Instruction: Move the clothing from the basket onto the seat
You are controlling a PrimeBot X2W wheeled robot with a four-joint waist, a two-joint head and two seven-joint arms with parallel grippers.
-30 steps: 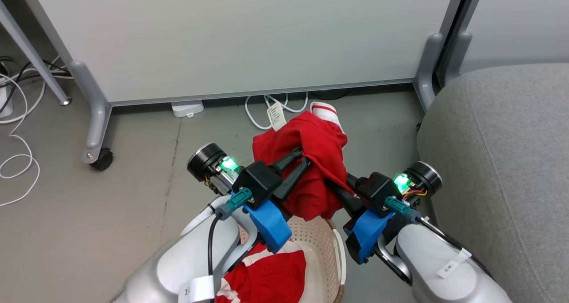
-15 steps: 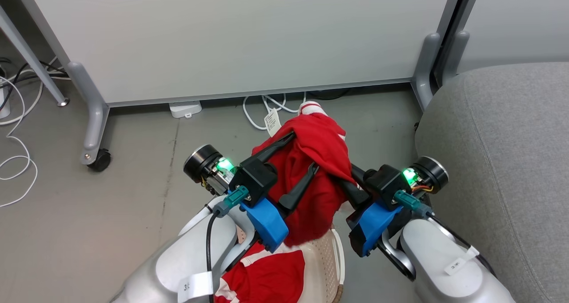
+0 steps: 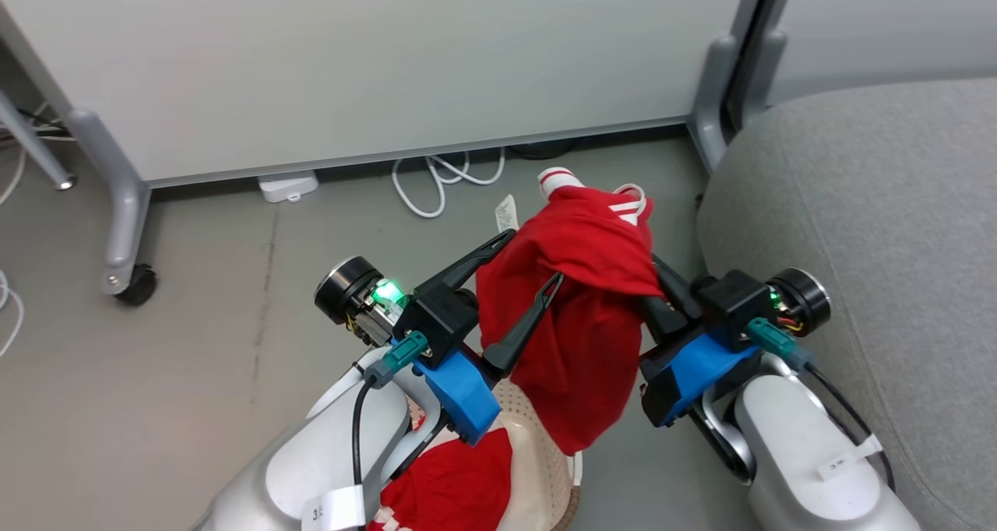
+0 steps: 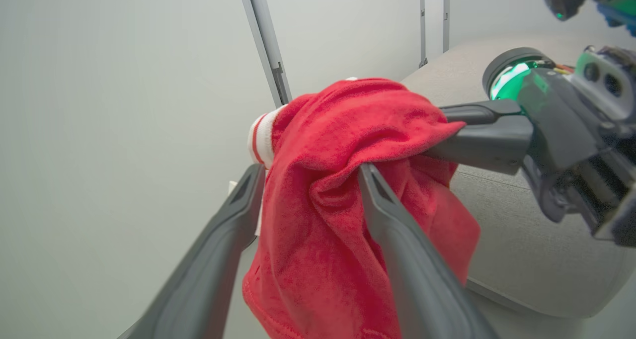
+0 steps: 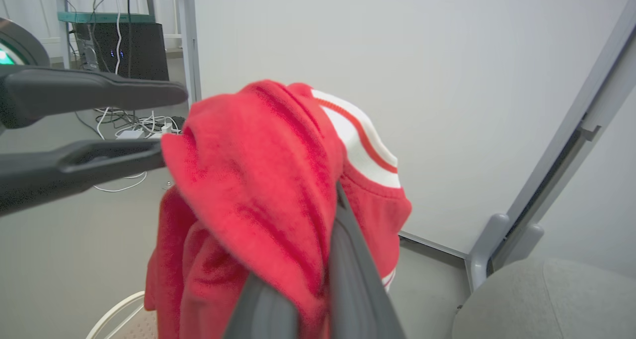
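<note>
One red garment (image 3: 584,313) with white striped trim hangs in the air, draped over my right gripper (image 3: 656,276), which is shut on it; the fingertips are hidden under the cloth. Its white label tag (image 3: 506,213) dangles at the far side. My left gripper (image 3: 528,260) stands open just left of it, one finger (image 4: 397,239) lying against the cloth without pinching it. The second red garment (image 3: 456,484) lies in the cream basket (image 3: 537,430) under my left forearm. The grey sofa (image 3: 857,204) is right beside my right arm.
A pale partition panel (image 3: 389,56) on grey castor legs (image 3: 125,243) stands ahead. White cables (image 3: 436,181) and a power strip (image 3: 287,186) lie on the floor at its foot. Bare grey floor (image 3: 156,375) spreads to the left.
My left gripper has opened and let go of the garment. The right gripper has carried it rightward toward the sofa. The camera has turned right, so the room has shifted left.
</note>
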